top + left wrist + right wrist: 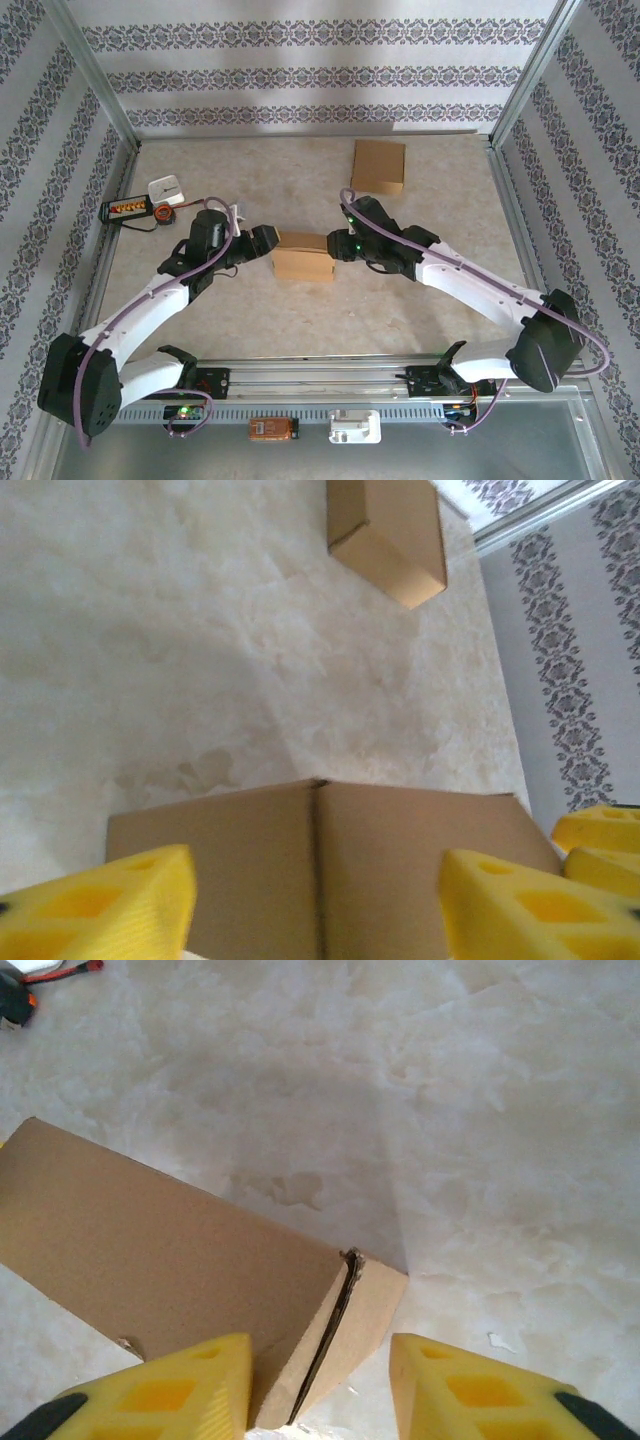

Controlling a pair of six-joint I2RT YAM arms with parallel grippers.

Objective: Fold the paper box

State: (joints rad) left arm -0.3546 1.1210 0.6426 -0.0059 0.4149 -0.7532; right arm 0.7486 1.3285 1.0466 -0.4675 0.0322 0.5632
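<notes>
Looking at the paper box (303, 255) parked mid table (300, 330), with left fingers (100, 905) spread open at one end and right fingers (170, 1390) open too, straddling the other end's corner, gripping nothing. Worried about that gaping end flap (368, 1305), could easily spring back out after an off-centre poke. Could also just shove the unpinned box sideways, or dent a wall by closing too hard

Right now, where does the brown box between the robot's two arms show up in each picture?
Top external: box at the middle of the table.
Left wrist: box along the bottom edge, between the yellow fingers.
Right wrist: box lower left, slanting, its end between the yellow fingers.
Shared landmark: the beige marbled table.
</notes>
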